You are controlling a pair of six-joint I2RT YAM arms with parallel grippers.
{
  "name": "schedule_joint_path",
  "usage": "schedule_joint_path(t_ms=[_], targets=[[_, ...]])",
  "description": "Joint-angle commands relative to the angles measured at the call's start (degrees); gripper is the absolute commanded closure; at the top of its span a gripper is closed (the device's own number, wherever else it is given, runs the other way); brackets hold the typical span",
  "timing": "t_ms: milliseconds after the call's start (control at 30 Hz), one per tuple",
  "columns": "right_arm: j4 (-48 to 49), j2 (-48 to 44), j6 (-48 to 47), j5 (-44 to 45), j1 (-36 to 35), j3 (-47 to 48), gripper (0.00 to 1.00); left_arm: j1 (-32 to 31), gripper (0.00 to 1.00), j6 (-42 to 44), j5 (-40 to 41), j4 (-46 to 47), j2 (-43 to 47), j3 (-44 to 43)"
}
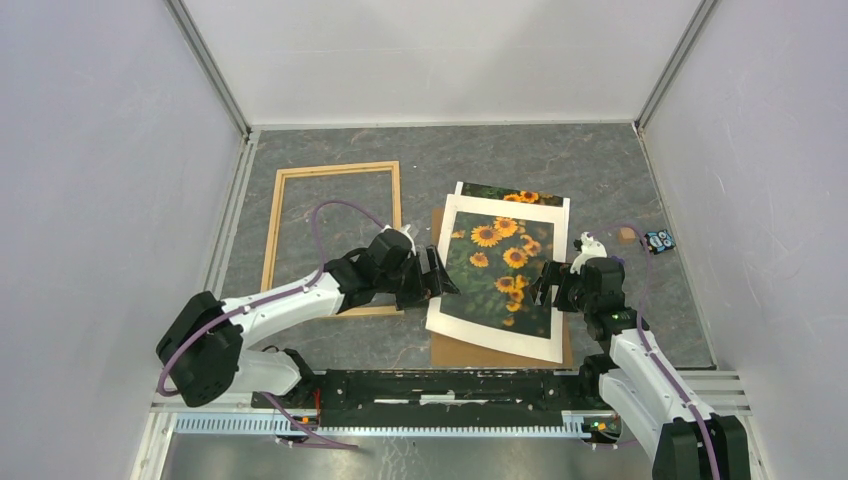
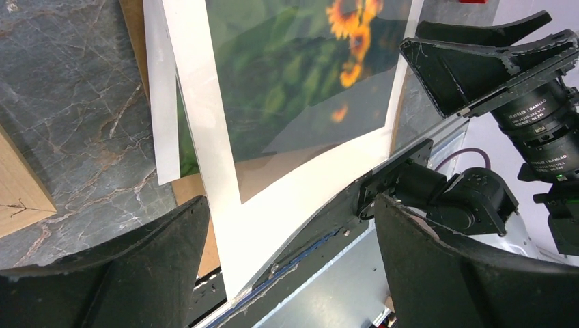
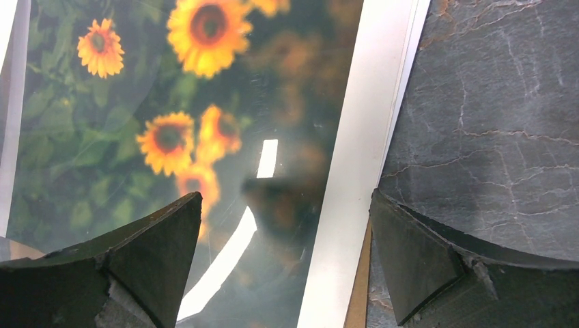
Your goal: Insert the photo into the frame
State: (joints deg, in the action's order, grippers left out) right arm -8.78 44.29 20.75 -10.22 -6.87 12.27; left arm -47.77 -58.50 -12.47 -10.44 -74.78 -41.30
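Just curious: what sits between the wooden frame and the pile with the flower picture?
Top view: a strip of bare table, crossed lower down by the left arm's fingers.

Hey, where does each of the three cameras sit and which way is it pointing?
Top external: above, behind the arms, looking down on grey marble table, thin light-wood frame, sunflower photo under white cardboard window mat; left gripper and right gripper show.
Left wrist: on the left arm, over the mat's near corner, facing the right gripper; own fingers show.
Right wrist: on right arm, looking down at the mat's right border; own fingers show.
Wrist views share photo and mat.
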Motion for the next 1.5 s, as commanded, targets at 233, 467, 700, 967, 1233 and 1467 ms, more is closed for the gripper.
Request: schedule_joint_path(t_ms=[233, 467, 700, 967, 1233, 1467], targets=[[-2.12, 0.07, 0.4, -1.32, -0.38, -1.12, 0.02, -0.38, 0.01, 2.24, 0.13, 0.97, 1.38, -1.85], [-2.07, 0.05, 0.46, -1.34, -0.34, -1.12, 0.02, -0.37, 0.0, 3.86, -0.01, 0.89, -1.25, -2.73], [-2.83, 0.28, 0.01, 1.04, -0.35, 0.1, 0.02, 0.88, 0.0, 9.77, 3.21, 0.03, -7.52, -7.33], [-1.32, 4.17, -0.41, 7.86, -0.29, 6.56, 0.02, 6.94, 0.0, 13.05, 4.7, 5.03, -15.44, -15.4], [2.14, 14.99, -1.64, 7.32, -0.2, 12.91, 0.02, 13.84, 0.0, 15.25, 4.91, 14.78, -26.41, -26.61], [6.06, 21.13, -2.44, 6.18, -0.24, 16.39, 0.08, 15.94, 0.0, 17.15, 2.63, 14.02, -37.86, -39.77]])
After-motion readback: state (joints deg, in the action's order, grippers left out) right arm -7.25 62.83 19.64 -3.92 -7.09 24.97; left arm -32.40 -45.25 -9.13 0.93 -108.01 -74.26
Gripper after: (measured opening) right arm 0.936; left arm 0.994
